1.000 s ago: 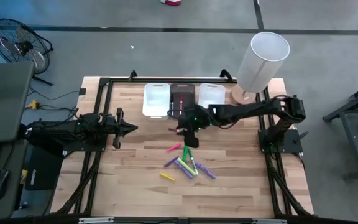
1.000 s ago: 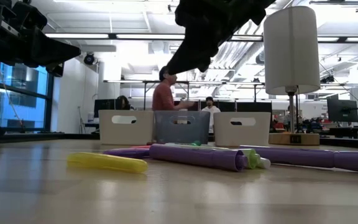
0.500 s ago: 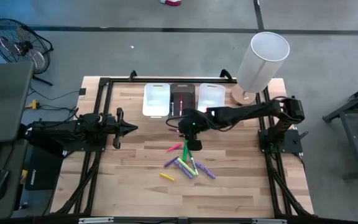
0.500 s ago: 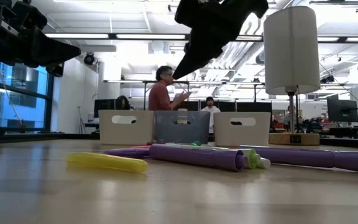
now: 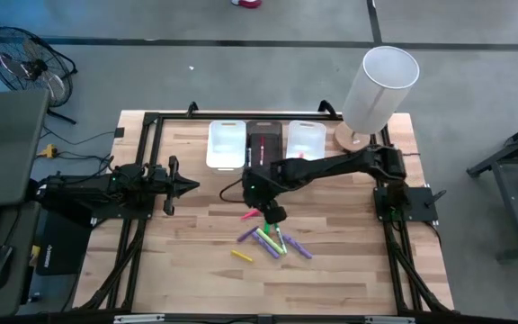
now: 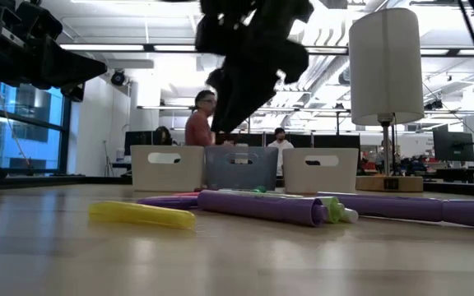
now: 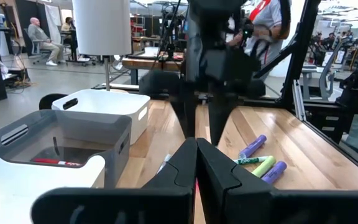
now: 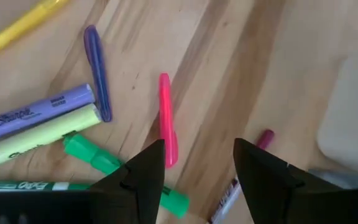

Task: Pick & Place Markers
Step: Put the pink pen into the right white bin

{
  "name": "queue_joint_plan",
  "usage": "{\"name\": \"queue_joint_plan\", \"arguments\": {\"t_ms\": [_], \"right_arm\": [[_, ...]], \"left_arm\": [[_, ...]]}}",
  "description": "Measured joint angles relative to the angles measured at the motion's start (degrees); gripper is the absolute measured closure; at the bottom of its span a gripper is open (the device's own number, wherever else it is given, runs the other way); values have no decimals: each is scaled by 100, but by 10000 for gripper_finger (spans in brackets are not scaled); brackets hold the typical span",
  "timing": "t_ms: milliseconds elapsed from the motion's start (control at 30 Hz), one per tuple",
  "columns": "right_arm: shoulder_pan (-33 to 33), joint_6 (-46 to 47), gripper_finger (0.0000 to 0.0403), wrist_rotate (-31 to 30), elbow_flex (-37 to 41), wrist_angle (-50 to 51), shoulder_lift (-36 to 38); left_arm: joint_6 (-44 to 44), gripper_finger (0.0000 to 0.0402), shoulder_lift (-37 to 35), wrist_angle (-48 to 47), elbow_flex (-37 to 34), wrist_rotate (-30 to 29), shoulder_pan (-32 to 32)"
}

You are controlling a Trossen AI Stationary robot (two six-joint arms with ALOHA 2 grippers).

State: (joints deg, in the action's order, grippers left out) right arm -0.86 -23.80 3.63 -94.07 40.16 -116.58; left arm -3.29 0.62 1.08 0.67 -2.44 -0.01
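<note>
Several markers lie in a loose pile on the wooden table, slightly right of the middle. In the right wrist view I see a pink marker, a purple pen, a purple Sharpie, a yellow-green highlighter, a green marker and a yellow one. My right gripper hovers open above the pile's far end, its fingers straddling the air over the pink marker's end. My left gripper waits shut at the table's left.
Three bins stand in a row at the far edge: a white one, a dark one with a red marker inside, and another white one. A lamp with a white shade stands at the far right corner. People show in the room behind.
My right gripper has moved from beside the dark bin toward the table's near edge and down, and now stands over the far end of the marker pile. Its wrist has turned. The markers have kept still.
</note>
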Motion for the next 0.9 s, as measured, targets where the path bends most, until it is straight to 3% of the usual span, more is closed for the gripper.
{"name": "queue_joint_plan", "arguments": {"t_ms": [367, 900], "right_arm": [[2, -140, 247, 197, -602, 480, -1030], [-60, -215, 252, 348, -222, 325, -1154]], "left_arm": [[0, 400, 0, 2, 0, -2, -1], [0, 400, 0, 2, 0, -4, 0]]}}
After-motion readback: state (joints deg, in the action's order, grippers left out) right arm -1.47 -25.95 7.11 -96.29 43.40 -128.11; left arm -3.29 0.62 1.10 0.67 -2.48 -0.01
